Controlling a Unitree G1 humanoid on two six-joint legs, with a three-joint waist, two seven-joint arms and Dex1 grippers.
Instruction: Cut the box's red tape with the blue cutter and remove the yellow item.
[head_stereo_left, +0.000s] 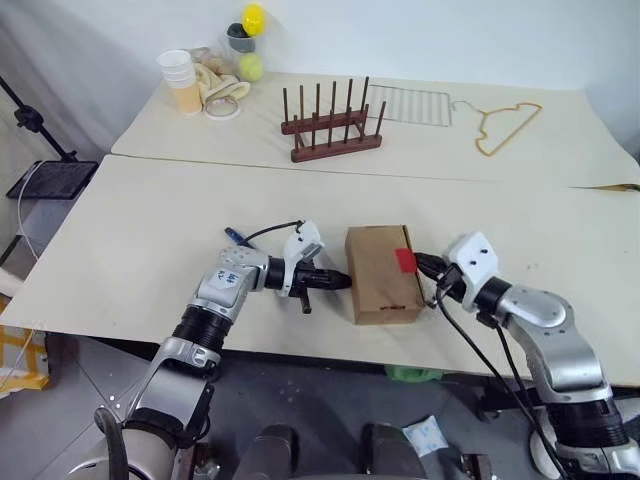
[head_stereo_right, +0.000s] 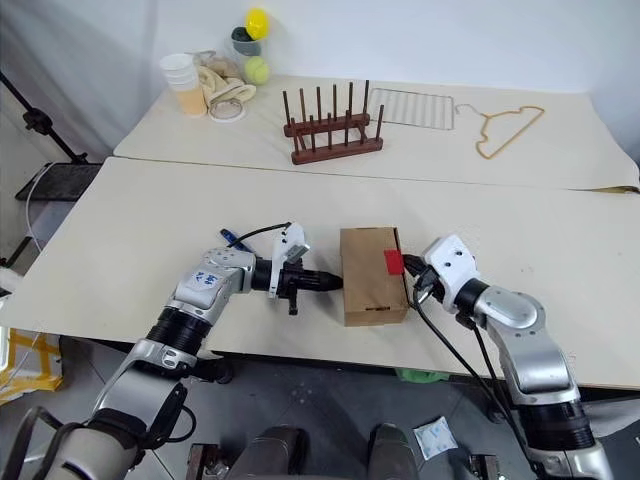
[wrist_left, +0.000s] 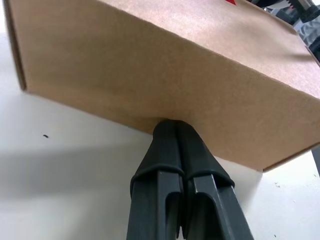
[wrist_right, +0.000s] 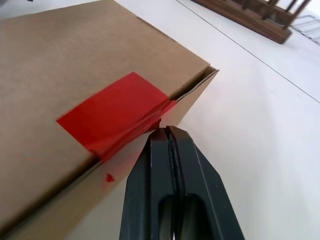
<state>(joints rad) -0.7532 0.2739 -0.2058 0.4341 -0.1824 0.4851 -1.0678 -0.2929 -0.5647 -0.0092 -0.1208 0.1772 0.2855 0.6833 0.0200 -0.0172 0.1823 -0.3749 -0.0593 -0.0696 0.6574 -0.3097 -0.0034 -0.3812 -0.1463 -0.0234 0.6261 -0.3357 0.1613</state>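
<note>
Matte brown cardboard box (head_stereo_left: 383, 272), glossy red tape (wrist_right: 112, 113)

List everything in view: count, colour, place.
box: 1, brown, front table, between the grippers
red tape: 1, red, over box's right top edge
cutter: 1, blue, front table behind left arm, mostly hidden
rack: 1, dark wood, back table
wire grid: 1, metal, back table
hanger: 1, yellow, back table, right
cups: stack, white and tan, back left
tape roll: 1, white, by cups
balls: 2, yellow and yellow-green, back left
left gripper: shut, tips at box's left side
right gripper: shut, tips at tape
</note>
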